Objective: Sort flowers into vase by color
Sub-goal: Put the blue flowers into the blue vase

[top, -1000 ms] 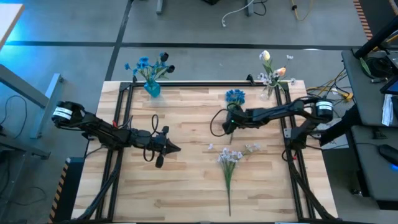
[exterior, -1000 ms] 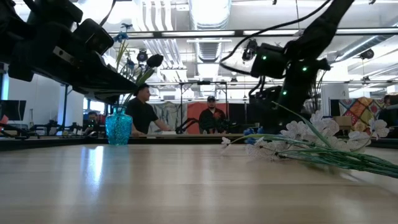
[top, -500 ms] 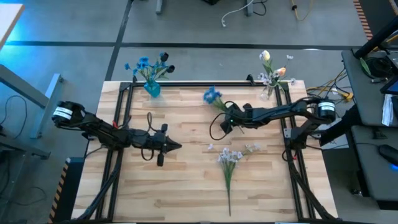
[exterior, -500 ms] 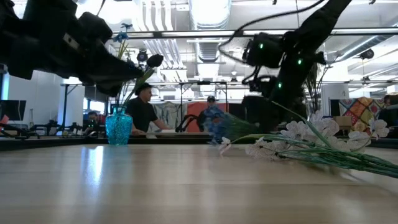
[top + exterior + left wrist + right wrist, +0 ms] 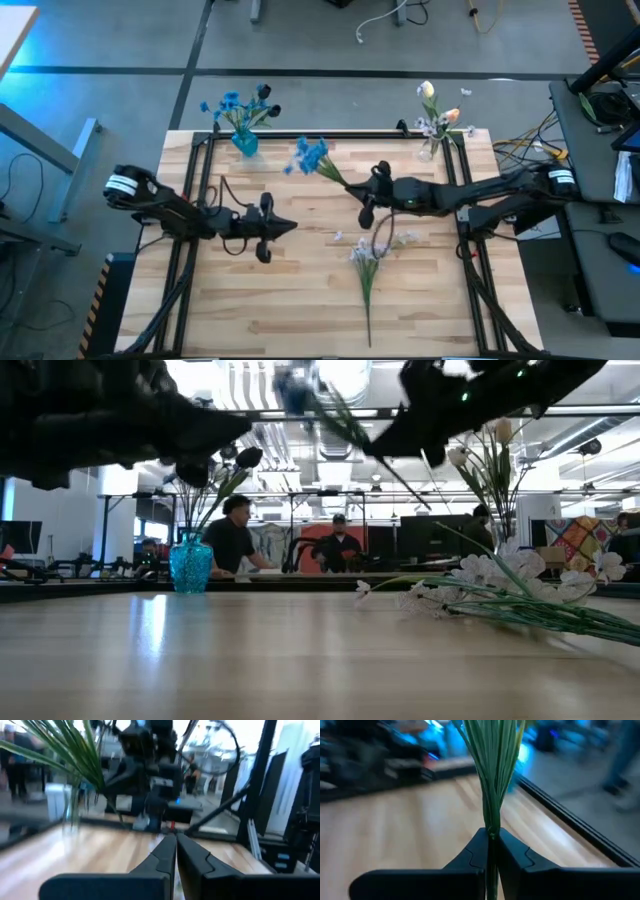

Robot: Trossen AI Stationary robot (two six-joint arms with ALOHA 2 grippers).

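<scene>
Bench (image 5: 300, 300) of pale wood before you; your right end effector (image 5: 491, 836) pinches the green stem of a blue flower sprig (image 5: 311, 156), lifted above the bench near the blue vase (image 5: 245, 143); white sprig (image 5: 368, 255) lies flat mid-bench; your left end effector (image 5: 175, 841) hovers, fingers pressed together.

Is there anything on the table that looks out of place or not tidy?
One white-lilac sprig lies flat on the table instead of standing in a vase, loose blossoms scattered by its head. The right gripper holds a blue sprig in the air.
</scene>
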